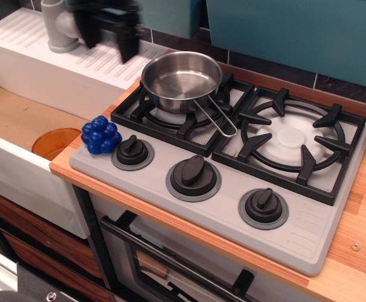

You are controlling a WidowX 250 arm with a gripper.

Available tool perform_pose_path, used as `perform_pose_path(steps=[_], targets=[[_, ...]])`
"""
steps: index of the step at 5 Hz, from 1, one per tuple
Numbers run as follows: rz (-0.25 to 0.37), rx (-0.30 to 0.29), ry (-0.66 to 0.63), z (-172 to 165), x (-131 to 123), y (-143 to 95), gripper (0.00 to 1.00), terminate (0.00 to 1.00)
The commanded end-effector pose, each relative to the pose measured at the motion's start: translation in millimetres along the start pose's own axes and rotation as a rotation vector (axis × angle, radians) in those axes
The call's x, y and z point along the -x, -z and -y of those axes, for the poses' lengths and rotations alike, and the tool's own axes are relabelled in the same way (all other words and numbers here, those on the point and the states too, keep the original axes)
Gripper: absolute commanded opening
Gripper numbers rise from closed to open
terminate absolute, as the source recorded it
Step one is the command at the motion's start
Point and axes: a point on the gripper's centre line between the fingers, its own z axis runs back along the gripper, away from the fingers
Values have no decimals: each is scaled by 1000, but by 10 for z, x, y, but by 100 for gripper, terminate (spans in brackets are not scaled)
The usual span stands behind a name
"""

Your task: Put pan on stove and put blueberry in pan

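Blurred by motion, the black gripper (109,34) is hanging at the top left above the white ridged drainboard (57,60), beside the grey faucet (58,25), its two fingers standing apart with nothing between them, clear of the pan. Lower left, an orange round disc (51,142) is lying in the sink (12,126). Just right of it, the blueberry (101,134) is sitting on the front left corner of the stove (227,211), close beside the leftmost black knob (132,151) and well apart from the gripper. Farther right, the pan (181,80) is resting upright and empty on the left burner grate (189,113), its wire-loop handle pointing toward the front right. The right burner (291,139) is showing its white cap, and the wooden table (359,251) is carrying the stove.
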Motion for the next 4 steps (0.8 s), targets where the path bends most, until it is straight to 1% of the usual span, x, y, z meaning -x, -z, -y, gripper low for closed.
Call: perform_pose_path(steps=[1,4], targets=[[130,-19,8,-59,259,-123,100,0],[200,-15,-3,-6,603,173,100,0]])
